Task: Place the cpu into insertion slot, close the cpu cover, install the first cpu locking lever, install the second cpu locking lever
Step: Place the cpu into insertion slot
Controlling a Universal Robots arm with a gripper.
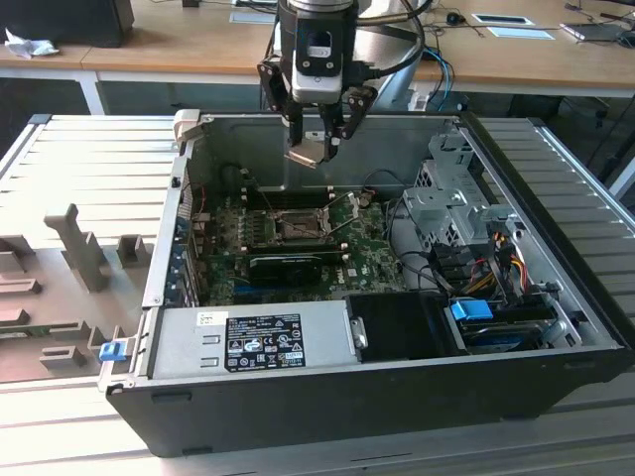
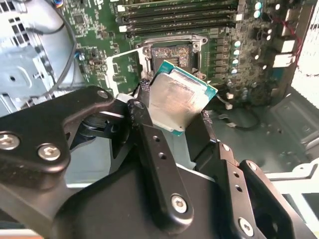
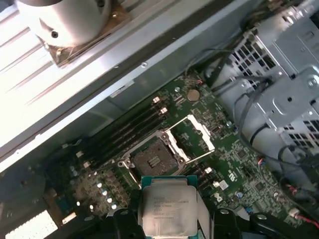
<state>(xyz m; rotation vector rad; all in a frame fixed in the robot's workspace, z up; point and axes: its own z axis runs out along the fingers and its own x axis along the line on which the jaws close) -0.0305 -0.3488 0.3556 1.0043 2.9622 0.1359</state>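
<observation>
In the exterior view I have the gripper (image 1: 316, 147) hanging over the open computer case (image 1: 149, 288), just above its far rim, fingers clamped on the cpu (image 1: 308, 154), which tilts and touches nothing below. The insertion slot (image 1: 295, 226) sits on the motherboard (image 1: 228, 273) well under the chip, with free air between them. A long black card (image 1: 293, 263) lies just beside the slot's near edge, the drive cage (image 1: 446, 198) crowds the exterior view's right, and the power supply (image 1: 248, 337) fills the near edge of the case. In the second wrist view the gripper (image 2: 174, 107) pinches the cpu (image 2: 182, 94) by two opposite edges, its silvery face toward the camera and its green border showing at the free corners. The insertion slot (image 2: 171, 54) beyond it is bare, and the cpu cover (image 2: 124, 54) is swung open beside it. In the first wrist view the cpu (image 3: 167, 199) sits square between the fingers of the gripper (image 3: 169, 211), short of the insertion slot (image 3: 154, 159). The cpu cover (image 3: 203, 134) stands clear of the slot's rim, with memory slots (image 3: 129, 132) along a neighbouring edge.
</observation>
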